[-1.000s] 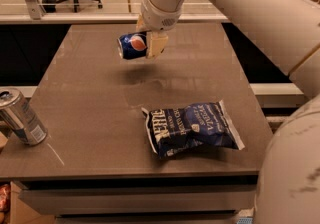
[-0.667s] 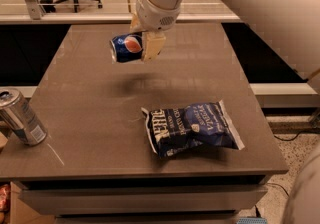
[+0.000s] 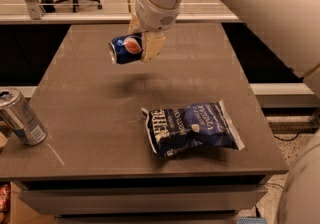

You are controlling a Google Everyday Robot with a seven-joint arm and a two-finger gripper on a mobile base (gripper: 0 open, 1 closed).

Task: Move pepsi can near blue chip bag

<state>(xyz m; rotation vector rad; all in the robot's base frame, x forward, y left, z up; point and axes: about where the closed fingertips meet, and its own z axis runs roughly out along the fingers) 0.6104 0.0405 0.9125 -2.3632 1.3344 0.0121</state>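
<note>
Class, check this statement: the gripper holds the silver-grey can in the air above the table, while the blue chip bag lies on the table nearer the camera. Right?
Wrong can. The camera view shows the gripper holding the pepsi can aloft; the silver-grey can sits at the left edge of the table. The blue chip bag does lie nearer the camera.

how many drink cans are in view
2. The dark blue pepsi can is held sideways in the robot's pincer, in the air over the far half of the brown table. A silver-grey metal can with a blue label is at the table's left edge. None seems hidden.
</note>
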